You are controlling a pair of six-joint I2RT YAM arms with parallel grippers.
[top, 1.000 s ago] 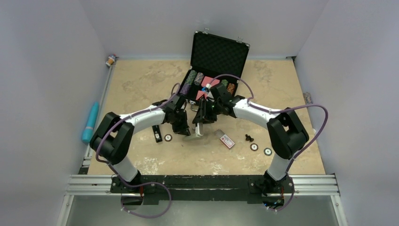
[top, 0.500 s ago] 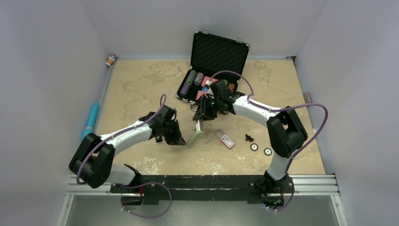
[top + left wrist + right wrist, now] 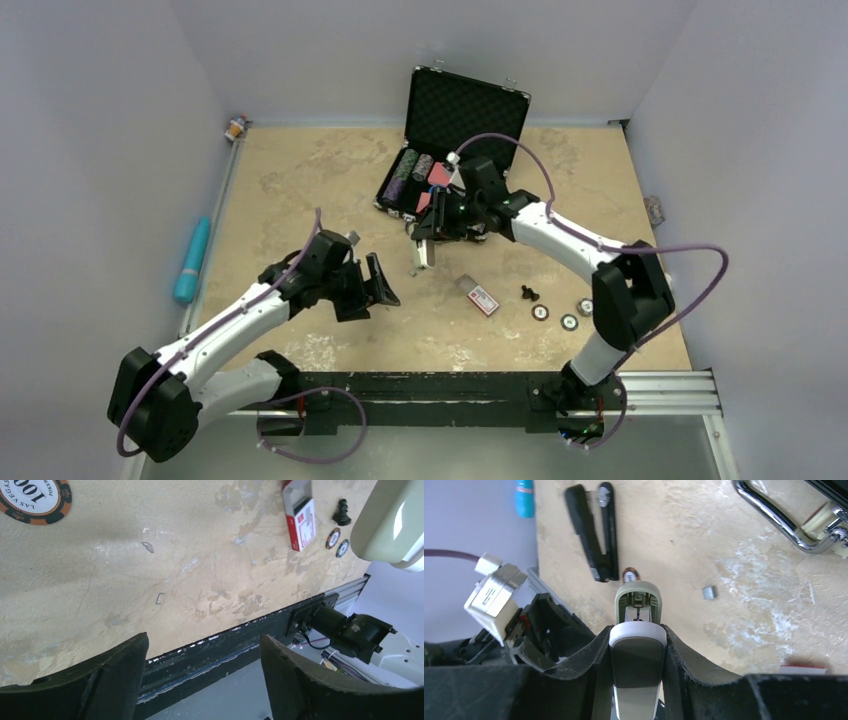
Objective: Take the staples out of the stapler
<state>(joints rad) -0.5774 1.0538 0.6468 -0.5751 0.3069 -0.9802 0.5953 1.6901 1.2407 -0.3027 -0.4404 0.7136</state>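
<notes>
**Hovering wide open while the grey-green stapler waits in the right claw**

Left claw [image 3: 203, 642] is spread wide with nothing between the fingers, low over the near part of the table. Right claw [image 3: 638, 645] is clenched on the pale grey-green stapler [image 3: 638, 605], pinching one end and dangling the rest above mid-table. A black thing lies on the table to the left, splayed open in a V, and neither claw touches it. From overhead my left arm hides it.

Trouble spots, as I judge them:
- That stapler is held by one end only, so a quick wrist turn could swing it or let it slide out.
- My left claw sits low and near the black thing, and a careless sweep could shove it aside.
- A loose staple [image 3: 160, 598] and a small clump of staples [image 3: 709, 593] lie on the bare table, where a dragged finger would scatter them.

On to the containers. The black case [image 3: 465, 110] stands open at far centre, with rows of poker chips [image 3: 410, 168] in its tray and something red beside them. The small box with the red-and-white label [image 3: 482, 298] lies right of centre, and I cannot tell what it contains.
</notes>
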